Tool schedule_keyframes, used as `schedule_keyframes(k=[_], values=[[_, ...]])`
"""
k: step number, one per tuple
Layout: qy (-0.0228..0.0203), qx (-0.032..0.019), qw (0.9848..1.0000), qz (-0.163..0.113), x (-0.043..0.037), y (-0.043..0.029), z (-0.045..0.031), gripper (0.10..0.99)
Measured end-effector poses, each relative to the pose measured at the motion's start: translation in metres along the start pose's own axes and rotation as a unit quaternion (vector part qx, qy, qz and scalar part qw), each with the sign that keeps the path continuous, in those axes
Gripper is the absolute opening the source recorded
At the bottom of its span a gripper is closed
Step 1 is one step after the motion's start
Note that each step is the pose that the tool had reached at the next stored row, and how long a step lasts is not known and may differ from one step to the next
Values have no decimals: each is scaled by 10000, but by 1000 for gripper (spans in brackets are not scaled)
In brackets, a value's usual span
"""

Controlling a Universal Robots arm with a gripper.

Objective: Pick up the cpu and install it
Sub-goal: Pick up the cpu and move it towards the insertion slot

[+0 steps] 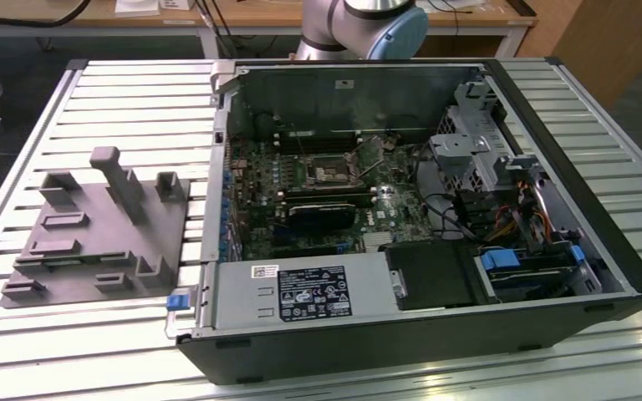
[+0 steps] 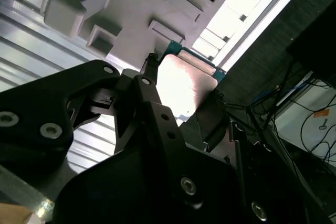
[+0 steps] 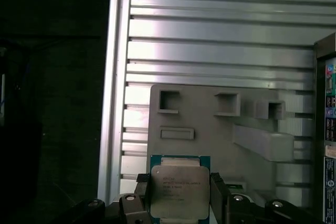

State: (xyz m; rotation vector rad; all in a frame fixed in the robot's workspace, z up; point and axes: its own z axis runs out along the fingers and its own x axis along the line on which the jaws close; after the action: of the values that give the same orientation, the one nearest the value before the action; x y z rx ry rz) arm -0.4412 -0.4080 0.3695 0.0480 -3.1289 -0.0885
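Claw (image 3: 180, 196) pinches the cpu (image 3: 176, 187) by its opposite edges, with the grey fixture block (image 3: 210, 140) beyond it in the first wrist view.

No wording could be made out anywhere. In the first wrist view, a few faint engraved lines sat on the metal top of the cpu (image 3: 176, 190), too dim to read. In the exterior view, the power supply (image 1: 243, 299) bore a dark label (image 1: 312, 294) and a small white sticker (image 1: 263, 270), both with tiny illegible print.
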Motion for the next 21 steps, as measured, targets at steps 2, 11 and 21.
schedule_keyframes(k=[2, 11, 21], values=[[-1, 0, 10000, 0, 0, 1, -21, 541], [0, 0, 10000, 0, 1, 9, -157, 541], [-1, -1, 10000, 0, -13, 18, -310, 541]])
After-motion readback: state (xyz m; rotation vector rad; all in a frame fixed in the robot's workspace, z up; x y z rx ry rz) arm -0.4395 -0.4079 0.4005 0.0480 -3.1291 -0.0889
